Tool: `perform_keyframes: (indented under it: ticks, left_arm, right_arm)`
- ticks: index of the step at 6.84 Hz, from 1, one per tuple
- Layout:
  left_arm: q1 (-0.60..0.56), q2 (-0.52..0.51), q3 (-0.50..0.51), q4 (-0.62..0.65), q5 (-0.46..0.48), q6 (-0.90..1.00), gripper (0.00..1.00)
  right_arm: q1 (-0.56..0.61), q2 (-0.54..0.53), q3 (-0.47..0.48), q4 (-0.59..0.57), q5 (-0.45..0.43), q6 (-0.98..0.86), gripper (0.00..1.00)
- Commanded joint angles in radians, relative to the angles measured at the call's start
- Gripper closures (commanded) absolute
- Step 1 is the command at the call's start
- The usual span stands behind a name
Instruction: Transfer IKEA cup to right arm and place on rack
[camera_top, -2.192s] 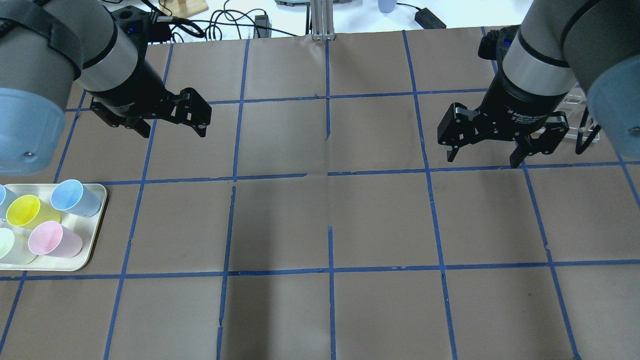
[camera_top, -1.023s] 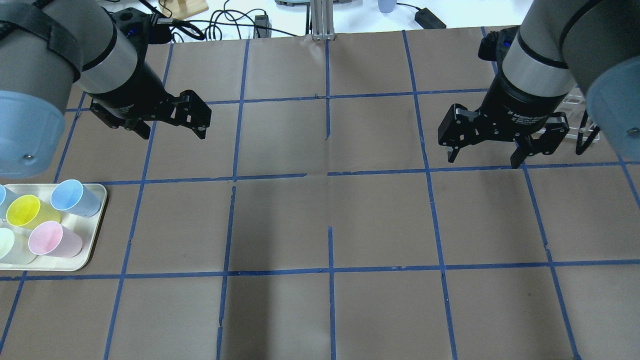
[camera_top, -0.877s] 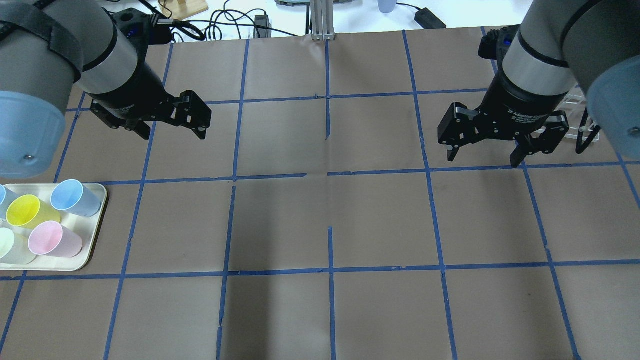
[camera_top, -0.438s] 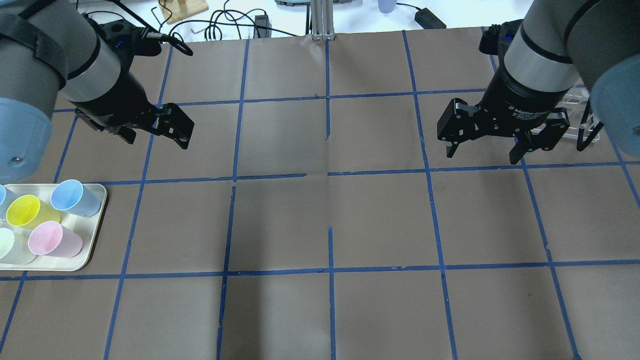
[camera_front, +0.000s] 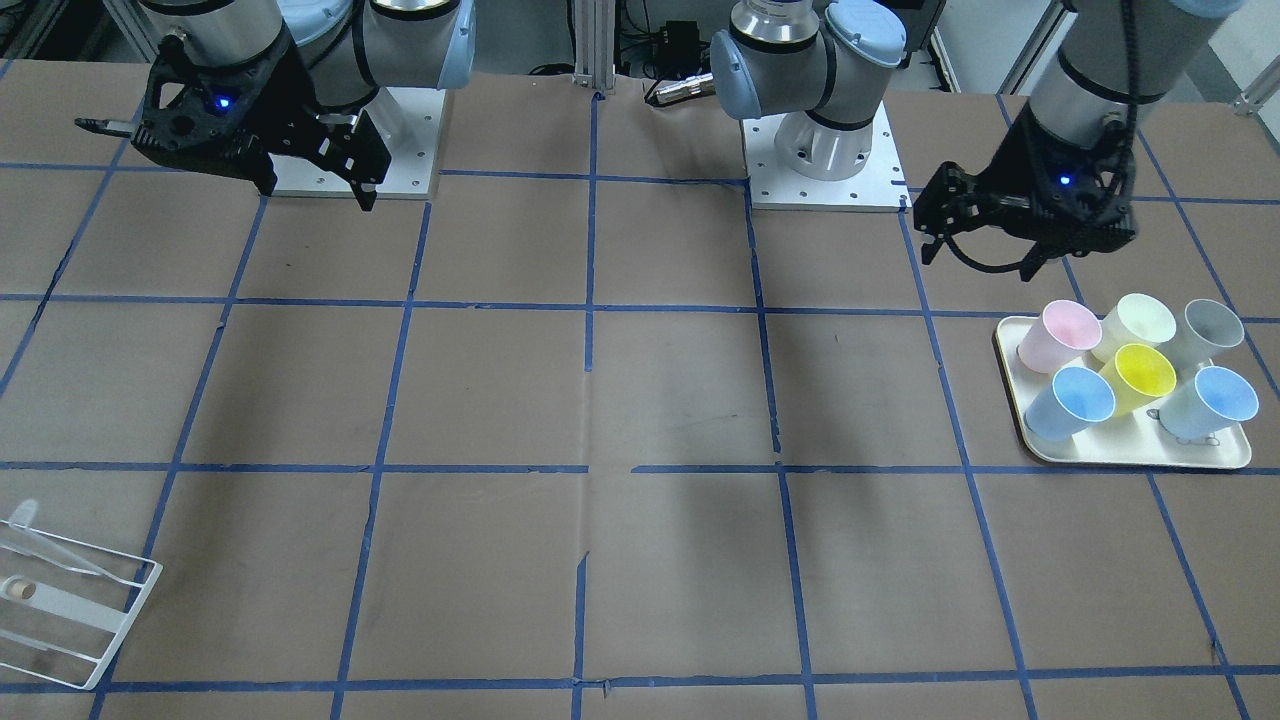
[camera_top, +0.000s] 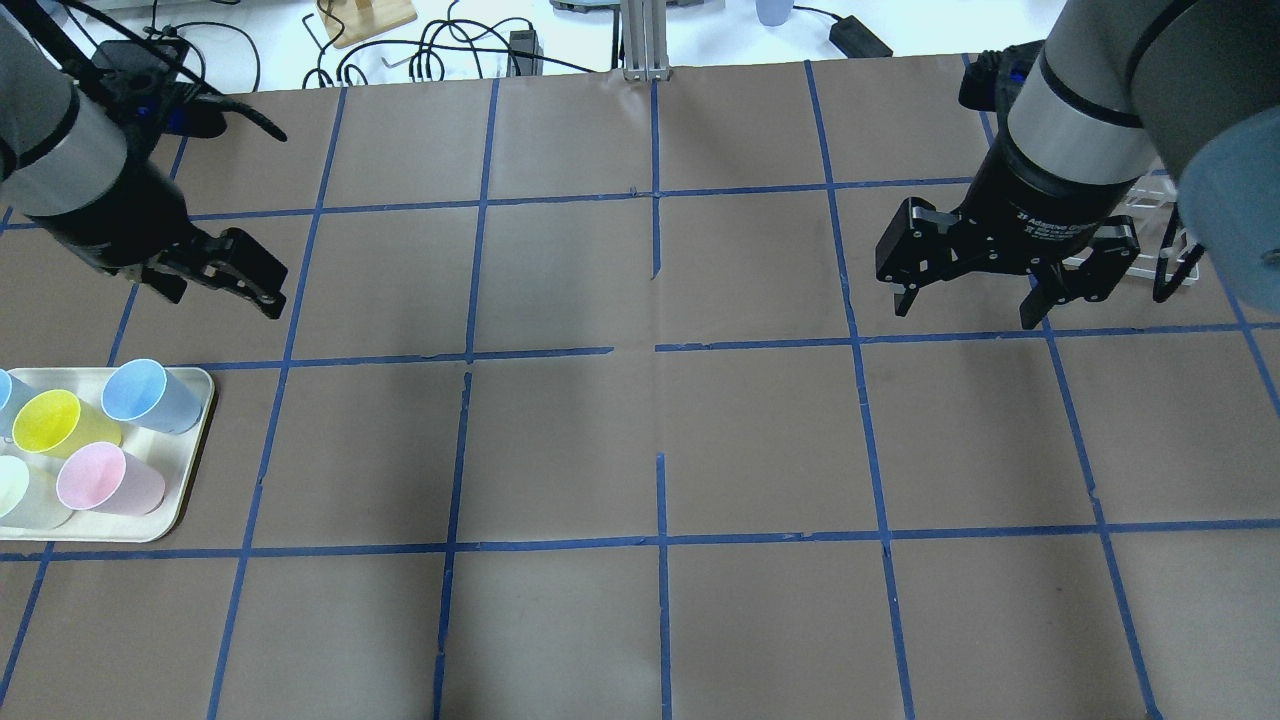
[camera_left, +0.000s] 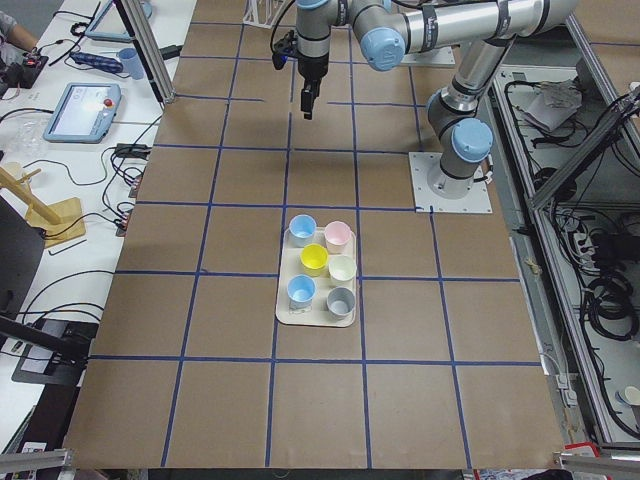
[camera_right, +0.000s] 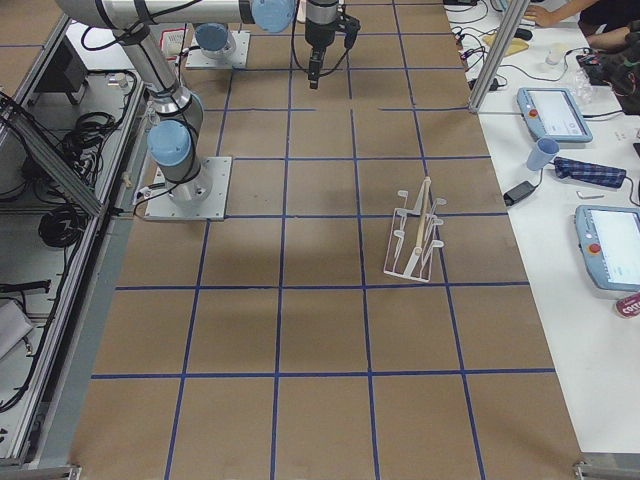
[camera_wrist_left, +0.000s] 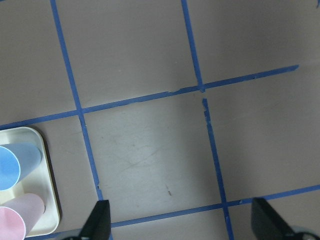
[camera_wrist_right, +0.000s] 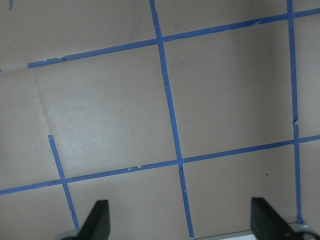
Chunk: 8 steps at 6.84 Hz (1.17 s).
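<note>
IKEA cup (camera_front: 1070, 405): pale sky-blue, tapered, handleless tumbler.

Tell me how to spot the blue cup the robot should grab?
Find the cream tray holding six cups at the robot's left end of the table. The IKEA cup is in the row farther from the robot, at the end nearest the table's middle, beside the yellow cup. Like the other blue-inside cup, its outside is sky-blue, not greyish.

table (camera_top: 660, 440), brown, blue-taped grid | tray (camera_front: 1140, 459) left end | rack (camera_right: 415, 240) right end
</note>
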Motion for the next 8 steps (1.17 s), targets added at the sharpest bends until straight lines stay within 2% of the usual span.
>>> perform_keyframes:
  ticks: [1,5,8]
  left_arm:
    - [0.175,-0.035,-0.038,0.014,-0.001,0.275,0.0]
    - [0.313,-0.215,-0.039,0.201,0.019,0.842,0.0]
    - [0.353,-0.36,-0.036,0.351,0.063,1.124,0.0]
  right_arm:
    - [0.0,0.0,0.008,0.001,-0.011,-0.001,0.0]
    - [-0.004,0.006,0.006,-0.004,0.008,-0.004,0.0]
    - [-0.003,0.008,0.016,-0.008,0.009,0.002,0.0]
